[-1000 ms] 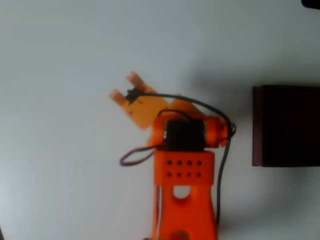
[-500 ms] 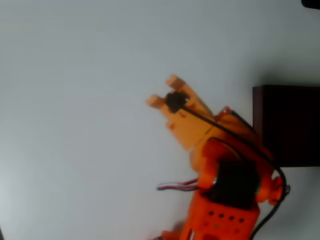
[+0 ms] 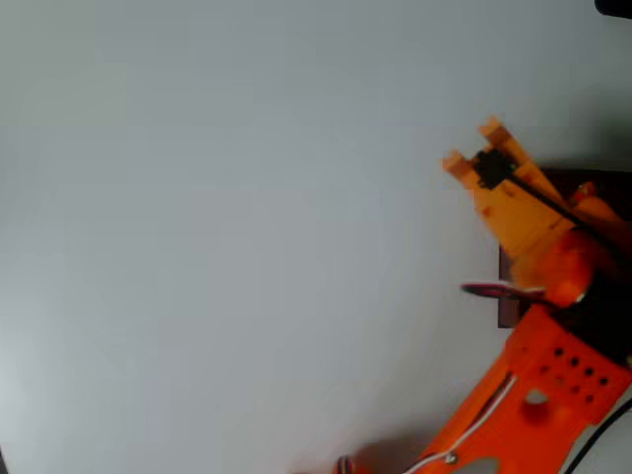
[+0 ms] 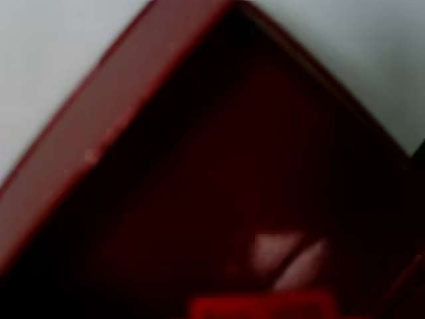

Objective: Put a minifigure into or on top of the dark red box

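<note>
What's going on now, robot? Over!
Gripper by the dark red box corner, jaws' state unclear. Wrist view looks into box; blurry red thing at the bottom edge, can't identify. Nothing blocking.

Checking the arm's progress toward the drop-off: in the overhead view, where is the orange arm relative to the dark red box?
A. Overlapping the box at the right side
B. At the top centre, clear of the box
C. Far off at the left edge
A: the orange arm covers most of the dark red square box with thin maroon walls, of which a strip of wall shows beside it.

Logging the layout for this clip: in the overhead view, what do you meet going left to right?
Bare table → gripper → dark red box, mostly covered by the orange arm.
</note>
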### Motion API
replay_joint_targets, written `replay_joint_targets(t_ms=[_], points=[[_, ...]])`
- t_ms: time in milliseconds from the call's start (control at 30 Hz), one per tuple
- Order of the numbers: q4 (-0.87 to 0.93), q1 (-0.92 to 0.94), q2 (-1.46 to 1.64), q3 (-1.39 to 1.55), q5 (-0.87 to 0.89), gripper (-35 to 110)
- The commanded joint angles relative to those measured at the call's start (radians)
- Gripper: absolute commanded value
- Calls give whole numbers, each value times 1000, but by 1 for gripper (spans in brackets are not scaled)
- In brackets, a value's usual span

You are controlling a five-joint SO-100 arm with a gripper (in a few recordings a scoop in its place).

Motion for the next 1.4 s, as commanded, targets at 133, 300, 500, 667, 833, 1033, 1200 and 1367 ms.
replay_joint_targets(t_ms=[133,300,500,667,833,1033,1200,1367], points=[[-9,118,-268,-198,-35,0],[6,144,-397,-287,-34,0],[21,144,-451,-311,-5,5],[54,143,-448,-305,23,22],[71,124,-400,-273,17,26],[48,43,-179,-52,2,24],[-11,-54,129,249,11,25],[-26,-172,410,497,43,24]])
